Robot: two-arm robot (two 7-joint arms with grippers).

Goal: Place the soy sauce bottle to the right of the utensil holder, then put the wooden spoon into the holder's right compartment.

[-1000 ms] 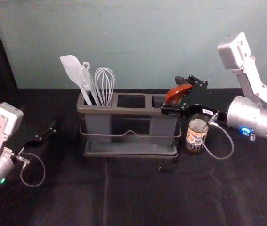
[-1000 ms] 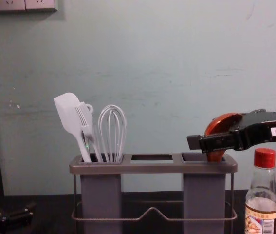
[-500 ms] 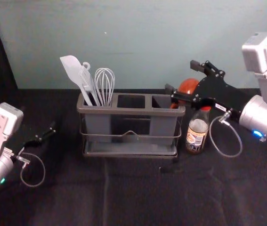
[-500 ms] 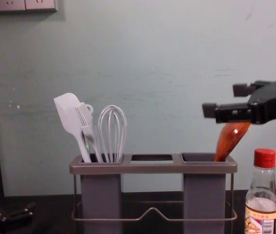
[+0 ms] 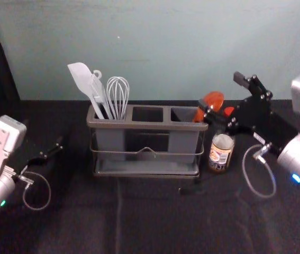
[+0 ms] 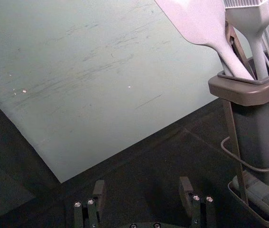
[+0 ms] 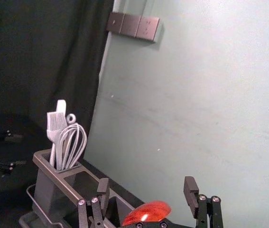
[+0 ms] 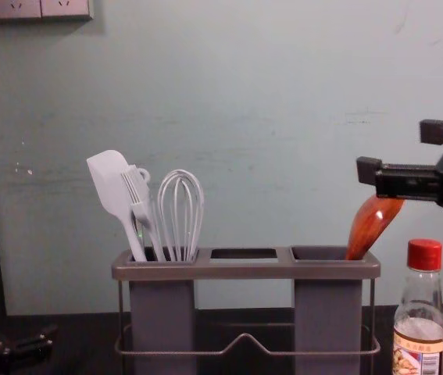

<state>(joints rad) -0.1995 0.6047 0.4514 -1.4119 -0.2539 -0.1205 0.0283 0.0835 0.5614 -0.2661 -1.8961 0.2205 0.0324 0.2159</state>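
Right pincer (image 5: 220, 91) hovers open near spoon (image 5: 214, 99), left (image 5: 43, 133) aside.

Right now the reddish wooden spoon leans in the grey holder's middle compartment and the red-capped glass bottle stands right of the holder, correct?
Not quite: the chest view shows the spoon in the right compartment; the bottle is right of the holder.

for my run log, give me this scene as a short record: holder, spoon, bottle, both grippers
utensil holder: three compartments; left one has white spatula, brush and whisk, middle one empty
wooden spoon: in right compartment, bowl up, leaning right
soy sauce bottle: upright, right of utensil holder, red cap on
right gripper: open, above the bottle and beside the spoon
left gripper: open, parked left of the holder
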